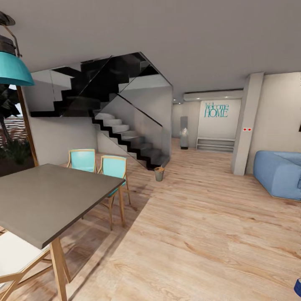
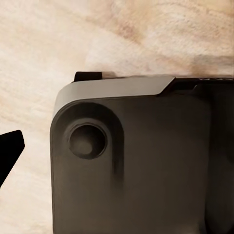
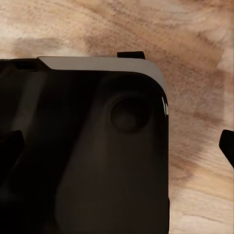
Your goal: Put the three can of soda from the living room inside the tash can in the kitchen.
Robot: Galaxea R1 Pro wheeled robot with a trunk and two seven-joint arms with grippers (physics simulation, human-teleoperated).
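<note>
The bin [image 1: 159, 174] stands upright, mouth up, far by the stairs [image 1: 133, 142]; sofa [image 1: 278, 172] right; both pincers are open.

One grey dining table [image 1: 46, 200], two turquoise chairs [image 1: 113, 169], one white chair [image 1: 16, 255], one teal pendant lamp [image 1: 12, 69], one black staircase [image 1: 125, 133], one blue sofa [image 1: 278, 171] and one small bin [image 1: 159, 174] occupy the open-plan room.
</note>
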